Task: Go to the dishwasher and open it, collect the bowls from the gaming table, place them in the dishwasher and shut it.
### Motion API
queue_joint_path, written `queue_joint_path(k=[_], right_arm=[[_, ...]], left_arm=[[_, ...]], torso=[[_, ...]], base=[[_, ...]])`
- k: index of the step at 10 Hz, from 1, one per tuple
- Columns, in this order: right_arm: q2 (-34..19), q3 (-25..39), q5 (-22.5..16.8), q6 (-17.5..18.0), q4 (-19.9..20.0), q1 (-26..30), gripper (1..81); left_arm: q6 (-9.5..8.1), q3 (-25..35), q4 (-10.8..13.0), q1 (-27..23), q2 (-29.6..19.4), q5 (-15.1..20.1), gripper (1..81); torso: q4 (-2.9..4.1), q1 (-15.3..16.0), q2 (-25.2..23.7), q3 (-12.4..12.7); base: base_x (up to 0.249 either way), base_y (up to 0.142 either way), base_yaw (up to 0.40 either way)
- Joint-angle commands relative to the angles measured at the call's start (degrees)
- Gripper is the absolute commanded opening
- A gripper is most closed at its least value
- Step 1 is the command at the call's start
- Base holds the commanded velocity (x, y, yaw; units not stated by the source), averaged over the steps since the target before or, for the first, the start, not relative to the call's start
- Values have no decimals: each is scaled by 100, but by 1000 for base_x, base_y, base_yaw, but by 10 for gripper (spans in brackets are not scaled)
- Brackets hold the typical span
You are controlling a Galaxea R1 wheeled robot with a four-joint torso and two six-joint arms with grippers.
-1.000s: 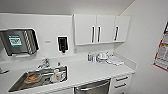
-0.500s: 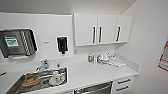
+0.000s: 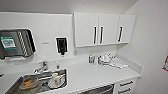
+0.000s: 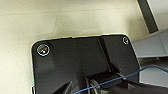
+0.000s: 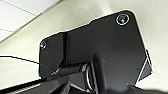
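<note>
The dishwasher (image 3: pixel 99 90) shows as a strip of stainless-steel front under the white countertop (image 3: pixel 95 75), at the bottom edge of the head view just right of the middle. It looks shut. The bowls and the gaming table are out of view. In both wrist views the arms hang over a pale tiled floor (image 4: pixel 50 20), and I cannot make out how either gripper stands.
A steel sink (image 3: pixel 15 86) holding a brownish dish (image 3: pixel 28 82) and a white cup (image 3: pixel 56 80) is set into the counter at left. White drawers with dark handles (image 3: pixel 126 86) sit right of the dishwasher. Wall cabinets (image 3: pixel 100 30) hang above, and a wall closes the right side.
The whole head picture has shifted slightly, so the camera has moved a little toward the counter. Nothing on the counter has moved.
</note>
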Motion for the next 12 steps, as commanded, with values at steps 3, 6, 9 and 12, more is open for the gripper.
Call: queue_joint_path(k=[3, 6, 9, 12], right_arm=[[-88, 101, -328, 0, -43, 330, 811], [-227, 388, -415, 0, -34, 312, 811], [-1095, 1573, -528, 35, 10, 374, 811], [-2092, 3124, -1268, 52, 28, 629, 811]], left_arm=[[-6, 46, 12, -273, -55, 308, 811], [20, 202, 47, -238, -194, 335, 811], [20, 1341, 38, -141, -1140, -100, 811], [-6, 2551, 56, -71, -2235, -650, 811]], torso=[[0, 5, 2, 0], [0, 0, 2, 0], [0, 0, 2, 0], [0, 372, -575, 0]], base=[[0, 0, 0], [0, 0, 0], [0, 0, 0], [0, 0, 0]])
